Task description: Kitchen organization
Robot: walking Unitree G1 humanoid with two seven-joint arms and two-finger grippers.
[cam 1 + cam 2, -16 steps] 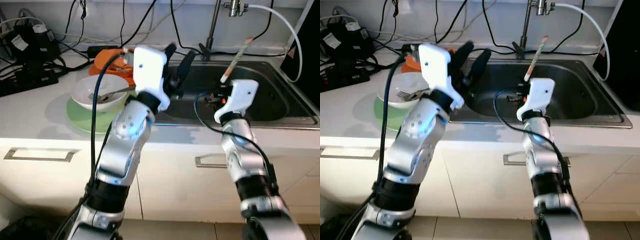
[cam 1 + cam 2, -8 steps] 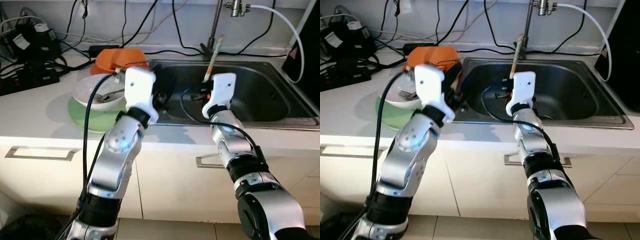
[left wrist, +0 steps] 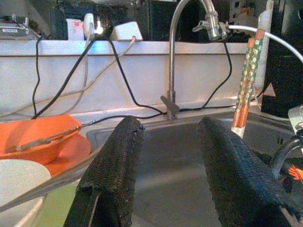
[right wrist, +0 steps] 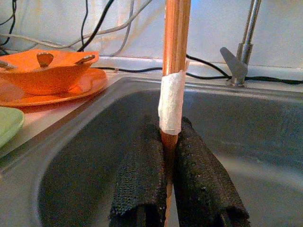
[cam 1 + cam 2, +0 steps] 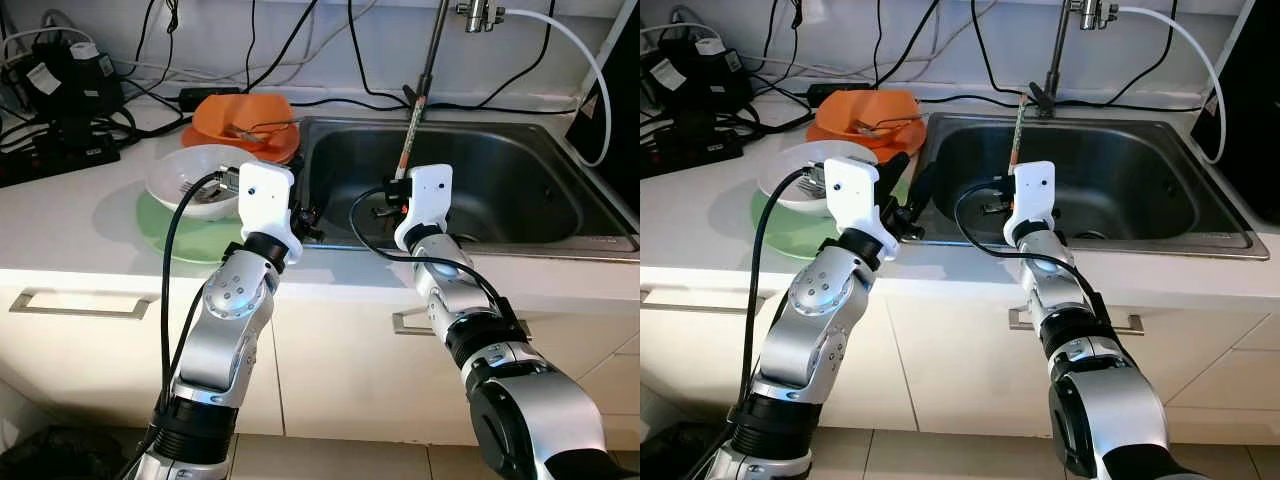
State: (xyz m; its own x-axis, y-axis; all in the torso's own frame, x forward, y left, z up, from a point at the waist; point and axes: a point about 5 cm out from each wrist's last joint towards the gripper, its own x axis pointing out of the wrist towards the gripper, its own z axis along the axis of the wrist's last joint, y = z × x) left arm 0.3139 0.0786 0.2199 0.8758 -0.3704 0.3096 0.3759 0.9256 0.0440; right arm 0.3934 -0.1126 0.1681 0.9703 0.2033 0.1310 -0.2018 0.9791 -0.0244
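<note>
My right gripper (image 4: pixel 166 137) is shut on a pair of brown chopsticks (image 5: pixel 410 135) bound with a white paper band (image 4: pixel 170 101). They stand nearly upright over the front left of the steel sink (image 5: pixel 520 190). My left gripper (image 3: pixel 170 127) is open with nothing between its fingers. It is low at the counter's front edge by the sink's left rim and points toward the faucet. On the counter to its left, a white bowl (image 5: pixel 195 180) holding cutlery rests on a green plate (image 5: pixel 165 228). Behind them an orange bowl (image 5: pixel 245 110) with cutlery sits on an orange plate.
A faucet (image 5: pixel 435 40) with a white hose (image 5: pixel 590 70) rises behind the sink. A black power strip and tangled cables (image 5: pixel 55 130) crowd the back left of the counter. A dark appliance (image 5: pixel 622 90) stands at the far right. Drawer handles (image 5: pixel 75 305) line the cabinet front below.
Both arms have come down and back toward the counter's front edge. The right gripper carried the chopsticks leftward and they now stand more upright. The left gripper dropped from above the sink rim.
</note>
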